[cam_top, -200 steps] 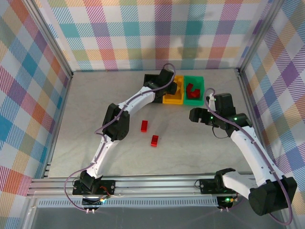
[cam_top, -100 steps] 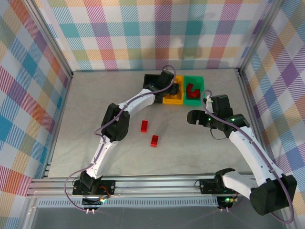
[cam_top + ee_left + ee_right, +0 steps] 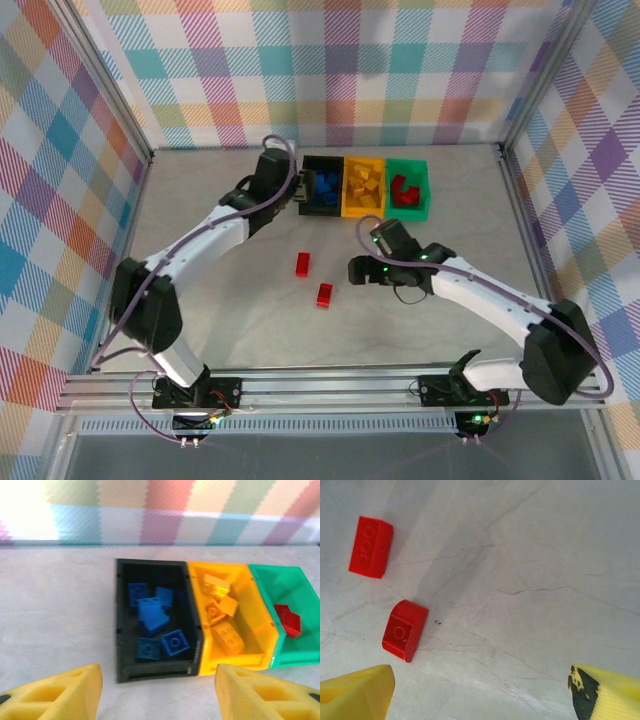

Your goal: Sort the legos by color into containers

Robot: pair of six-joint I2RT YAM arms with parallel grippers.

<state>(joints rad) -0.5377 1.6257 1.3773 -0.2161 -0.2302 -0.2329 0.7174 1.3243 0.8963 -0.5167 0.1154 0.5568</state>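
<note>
A: From above, what is worrying you?

B: A long red brick (image 3: 303, 263) and a short red brick (image 3: 324, 294) are lying loose on the bench (image 3: 260, 330), well apart from the green bin (image 3: 407, 213), which is holding a red piece (image 3: 403, 188). The right tool (image 3: 358, 270) is hovering just beside them with nothing in it. The left tool (image 3: 298, 192) is hanging beside the black bin (image 3: 322, 158). A careless swing there could be nudging the whole row, the yellow bin (image 3: 362, 212) included.

A: And the left wrist camera?

B: Its fingers (image 3: 55, 692) are standing wide apart and empty, facing the black bin's front wall. Blue bricks (image 3: 155, 620) are sitting in black, yellow bricks (image 3: 222, 615) in yellow, the red piece (image 3: 287, 620) in green. Driving forward would be shoving the bins.

A: The right wrist camera?

B: The jaws are gaping and empty, and both red bricks are lying off to the left of the gap. Closing from here would be catching nothing, or clipping the short red brick (image 3: 405, 630) on its rounded side and flicking it away. The two are lying near each other, so one finger could be knocking the long red brick (image 3: 370, 546) askew.
</note>
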